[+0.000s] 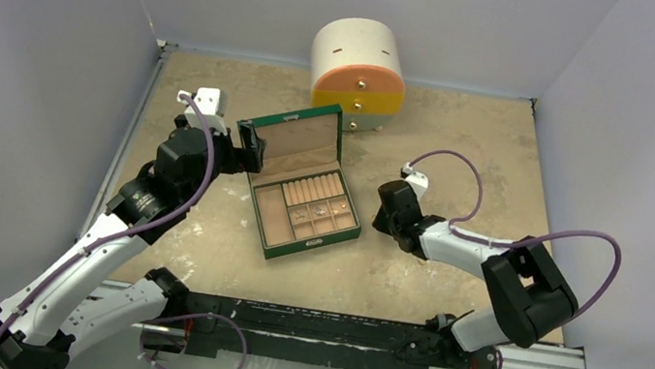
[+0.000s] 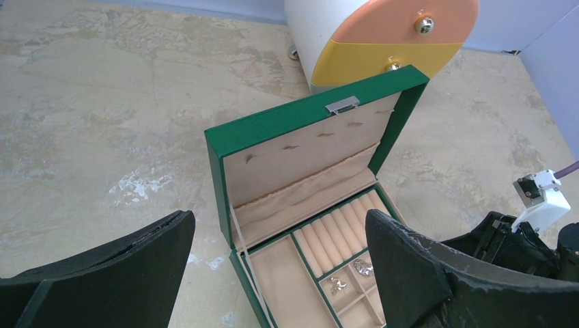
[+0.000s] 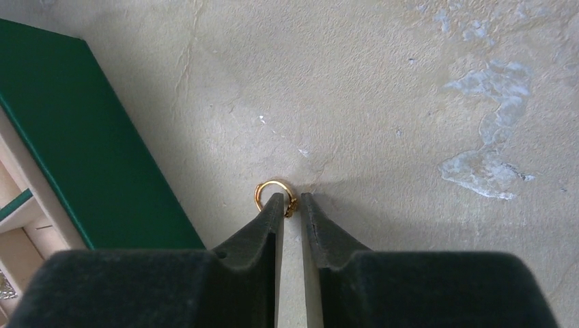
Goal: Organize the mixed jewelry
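Jewelry (image 2: 362, 268): some in box (image 2: 307, 119); we see right gripper (image 3: 291, 198) narrowed round a loose ring (image 3: 261, 191), grip unclear; left gripper (image 2: 278, 225) gaping, empty.

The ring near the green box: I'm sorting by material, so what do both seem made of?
The ring looks like polished gold-coloured metal, going by its bright glint. The green box seems covered in matte, textured leatherette or paper; its tan lining looks soft, like velvet.

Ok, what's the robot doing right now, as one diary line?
right fingers: nearly closed at gold ring on table, grip unclear | left fingers: wide open, empty | green box: lid up
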Controlling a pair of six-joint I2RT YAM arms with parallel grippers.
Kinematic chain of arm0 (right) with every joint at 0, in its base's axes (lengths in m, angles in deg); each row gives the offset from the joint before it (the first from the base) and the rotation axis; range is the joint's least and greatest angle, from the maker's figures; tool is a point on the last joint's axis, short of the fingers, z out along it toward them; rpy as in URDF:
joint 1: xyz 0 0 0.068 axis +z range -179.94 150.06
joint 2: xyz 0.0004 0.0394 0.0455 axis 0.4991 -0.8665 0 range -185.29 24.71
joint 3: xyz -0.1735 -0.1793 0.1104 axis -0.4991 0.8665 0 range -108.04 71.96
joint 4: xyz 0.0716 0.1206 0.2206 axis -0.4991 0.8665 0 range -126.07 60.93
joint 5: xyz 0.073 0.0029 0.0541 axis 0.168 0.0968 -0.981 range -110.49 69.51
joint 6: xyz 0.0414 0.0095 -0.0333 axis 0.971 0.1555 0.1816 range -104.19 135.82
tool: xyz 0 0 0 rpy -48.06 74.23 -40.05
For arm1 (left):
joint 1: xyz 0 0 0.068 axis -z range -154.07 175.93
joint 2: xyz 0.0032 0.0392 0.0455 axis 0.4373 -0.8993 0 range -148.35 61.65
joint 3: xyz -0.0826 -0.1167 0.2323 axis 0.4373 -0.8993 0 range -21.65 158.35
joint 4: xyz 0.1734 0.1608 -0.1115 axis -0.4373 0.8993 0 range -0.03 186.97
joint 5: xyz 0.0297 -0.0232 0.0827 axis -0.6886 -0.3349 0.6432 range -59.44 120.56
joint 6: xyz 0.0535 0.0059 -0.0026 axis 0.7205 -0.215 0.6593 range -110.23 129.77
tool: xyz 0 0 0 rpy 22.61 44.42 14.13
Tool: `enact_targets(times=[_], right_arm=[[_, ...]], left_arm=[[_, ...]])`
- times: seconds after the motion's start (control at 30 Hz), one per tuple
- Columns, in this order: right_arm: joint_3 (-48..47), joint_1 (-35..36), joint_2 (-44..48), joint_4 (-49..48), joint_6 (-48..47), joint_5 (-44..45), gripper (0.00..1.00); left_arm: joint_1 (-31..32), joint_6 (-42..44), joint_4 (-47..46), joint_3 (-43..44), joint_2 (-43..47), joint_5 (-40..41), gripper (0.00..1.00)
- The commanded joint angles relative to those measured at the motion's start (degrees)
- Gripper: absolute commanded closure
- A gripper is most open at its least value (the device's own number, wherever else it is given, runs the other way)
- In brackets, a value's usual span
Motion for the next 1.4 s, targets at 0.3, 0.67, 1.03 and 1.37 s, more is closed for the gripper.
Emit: enact_targets(times=[0.3,0.67,1.03,1.37], right_arm=[[-0.76,-0.3,1.48,-0.36,0.51,0.69,1.0],[1.65,-0.33,13.73,0.6,-5.22,-0.54,1.0],[4.72,3.34,31.22,-5.05,-12.25,-15.22,1.0],[1.91,14.56,32.07,-7.33,-11.64,-12.66,1.0]], left_arm=[[-0.35,-1.0,-2.24,0.94,0.84,-0.3,0.04],[0.35,0.01,-6.3,0.31,-0.54,-16.54,0.04],[6.06,-6.43,-9.63,-3.11,-1.89,-28.88,0.01],[6.32,-21.7,-18.2,-15.39,1.06,-32.83,0.02]])
